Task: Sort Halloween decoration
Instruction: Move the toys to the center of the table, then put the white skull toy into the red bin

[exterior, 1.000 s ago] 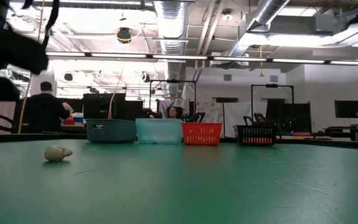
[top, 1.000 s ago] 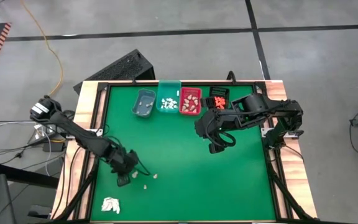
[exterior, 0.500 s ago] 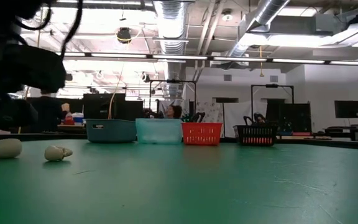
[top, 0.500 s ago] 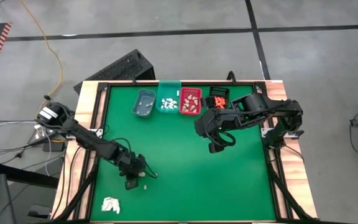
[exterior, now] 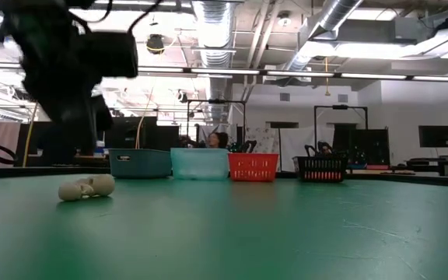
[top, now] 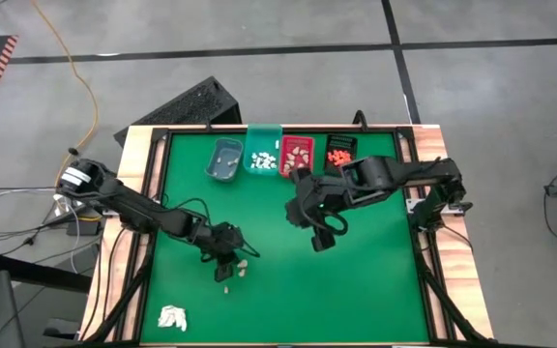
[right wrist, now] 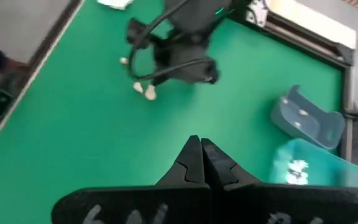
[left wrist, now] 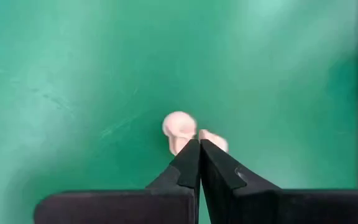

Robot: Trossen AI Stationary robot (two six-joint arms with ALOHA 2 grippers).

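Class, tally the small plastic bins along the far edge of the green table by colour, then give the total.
Grey rectangular plastic bin: 1
Teal translucent plastic bin: 1
Red mesh plastic bin: 1
Black mesh plastic bin: 1
Total: 4

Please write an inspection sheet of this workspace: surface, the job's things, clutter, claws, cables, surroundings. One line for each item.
Surface: green table with a wooden frame.
Job's things: two beige pieces lie loose at the left claw; a third lies apart nearby. White pieces fill the teal bin, beige ones the red bin, orange ones the black bin.
Clutter: white paper wad near the front left corner; grey bin almost empty.
Claws: left claw shut, empty, tip at the two pieces; right claw shut, empty, above mid-table.
Cables: orange cable on the floor.
Surroundings: a workshop with desks, a person far behind.
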